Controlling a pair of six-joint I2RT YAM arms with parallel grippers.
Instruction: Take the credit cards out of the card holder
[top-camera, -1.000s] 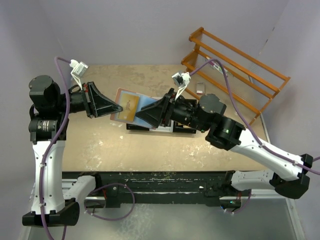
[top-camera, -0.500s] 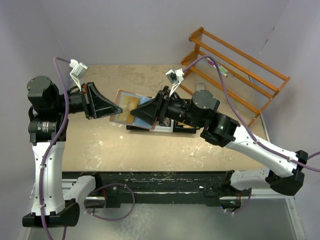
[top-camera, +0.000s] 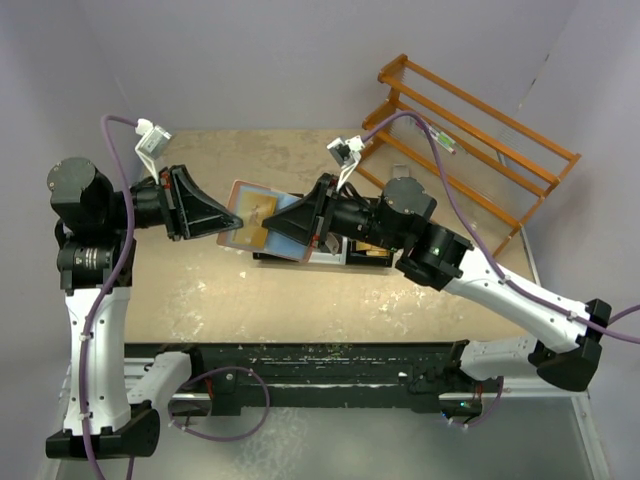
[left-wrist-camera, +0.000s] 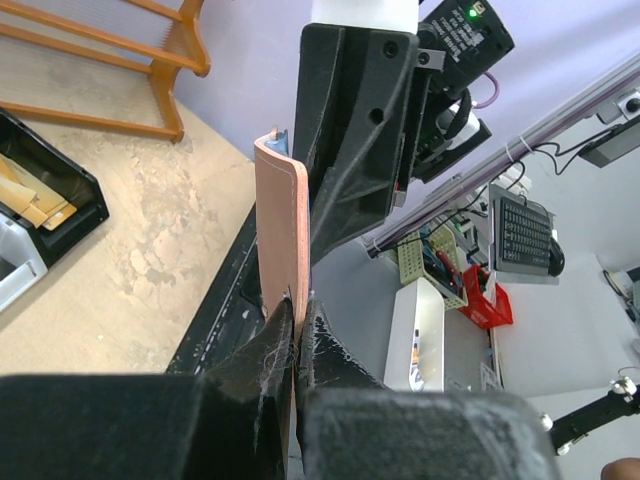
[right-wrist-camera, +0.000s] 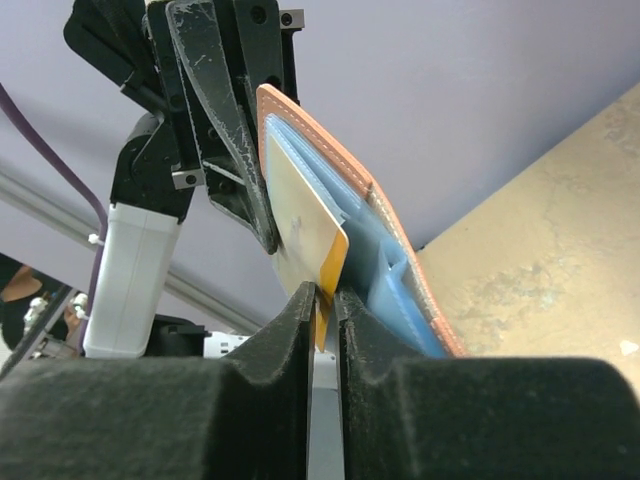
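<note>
The card holder (top-camera: 287, 205) hangs open above the table, reddish-brown outside with a light blue lining. My left gripper (top-camera: 238, 222) is shut on its left edge. In the left wrist view the leather (left-wrist-camera: 278, 220) stands upright out of my left gripper (left-wrist-camera: 297, 300). A credit card (right-wrist-camera: 305, 225), pale beige with an orange edge, sticks out of a blue pocket of the card holder (right-wrist-camera: 385, 250). My right gripper (right-wrist-camera: 327, 293) has closed on that card's lower corner; from above, the right gripper (top-camera: 272, 228) meets the holder from the right.
An orange wooden rack (top-camera: 470, 140) stands at the back right. A black tray (top-camera: 300, 257) with tan and white pieces lies on the table under the holder, also in the left wrist view as the black tray (left-wrist-camera: 50, 190). A small grey object (top-camera: 400, 178) sits by the rack.
My right arm has moved left to the card holder, and its jaws have narrowed onto the card. The left gripper holds the holder in the same place.
</note>
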